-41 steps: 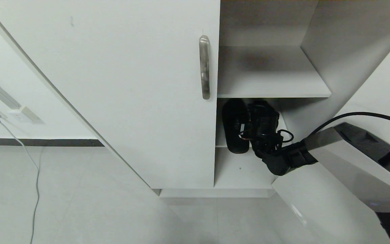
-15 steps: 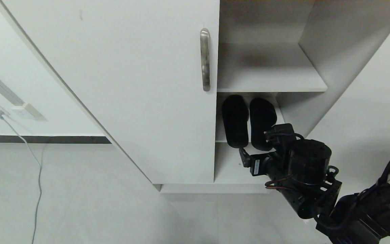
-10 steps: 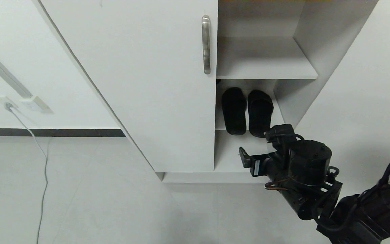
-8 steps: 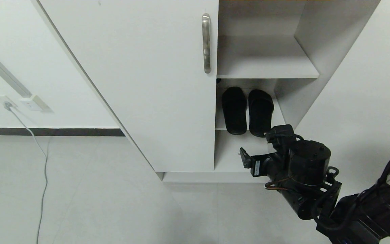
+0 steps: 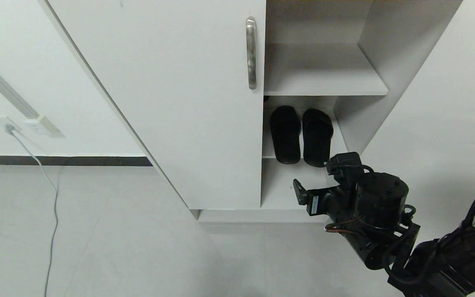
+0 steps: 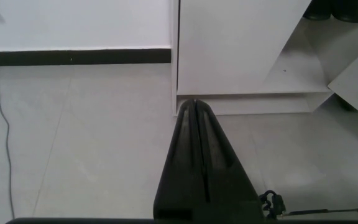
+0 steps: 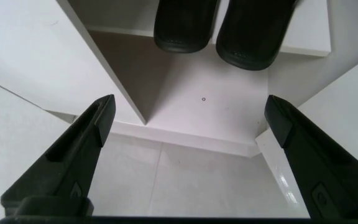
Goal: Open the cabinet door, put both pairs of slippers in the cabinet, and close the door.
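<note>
Pair of black slippers [image 5: 301, 136] sits side by side on the cabinet [image 5: 386, 41] mid shelf [image 5: 267, 144]. Right gripper [image 7: 190, 106] hangs wide apart, empty, facing the bottom compartment [image 5: 278, 189]. Left gripper [image 6: 196, 107] looks pinched closed, prob empty.

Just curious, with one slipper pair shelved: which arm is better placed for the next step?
Probably the right: the right gripper is open in front of the open cabinet, just below the slippers. The left gripper is shut, over the floor beside the cabinet.
</note>
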Robot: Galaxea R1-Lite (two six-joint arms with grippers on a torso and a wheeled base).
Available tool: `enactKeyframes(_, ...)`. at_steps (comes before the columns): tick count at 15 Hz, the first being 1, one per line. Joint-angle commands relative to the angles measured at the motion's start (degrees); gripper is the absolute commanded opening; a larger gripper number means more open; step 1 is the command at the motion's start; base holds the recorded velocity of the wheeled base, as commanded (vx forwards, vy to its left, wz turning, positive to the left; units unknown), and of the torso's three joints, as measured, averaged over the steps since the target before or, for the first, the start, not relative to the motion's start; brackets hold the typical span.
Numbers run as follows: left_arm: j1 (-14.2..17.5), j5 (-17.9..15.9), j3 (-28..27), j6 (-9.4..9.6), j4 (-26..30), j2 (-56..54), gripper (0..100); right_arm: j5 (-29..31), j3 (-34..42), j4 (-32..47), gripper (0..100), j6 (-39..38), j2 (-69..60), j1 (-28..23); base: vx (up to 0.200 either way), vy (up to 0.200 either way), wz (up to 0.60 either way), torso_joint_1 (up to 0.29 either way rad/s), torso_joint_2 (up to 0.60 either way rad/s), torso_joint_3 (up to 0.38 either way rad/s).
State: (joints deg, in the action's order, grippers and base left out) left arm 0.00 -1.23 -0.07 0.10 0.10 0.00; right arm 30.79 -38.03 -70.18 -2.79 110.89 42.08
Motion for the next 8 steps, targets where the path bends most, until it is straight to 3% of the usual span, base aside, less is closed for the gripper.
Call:
enactKeyframes(1, 0.0, 0.0, 0.0, -0.01, 0.0, 0.0, 0, 0.0, -0.1, 0.0, 100, 0.2, 0.0, 0.2, 0.0, 0.0, 0.0, 0.0, 0.0, 0.0)
enactKeyframes(5, 0.0, -0.1, 0.0, 0.08, 0.0, 0.0, 0, 0.0, 0.0, -0.2, 100, 0.5, -0.1, 0.5, 0.0, 0.0, 0.0, 0.0, 0.0, 0.0)
enactKeyframes(8, 0.0, -0.1, 0.0, 0.08, 0.1, 0.0, 0, 0.0, 0.0, -0.5, 100, 0.5, 0.0, 0.5, 0.0, 0.0, 0.0, 0.005, 0.0, 0.121)
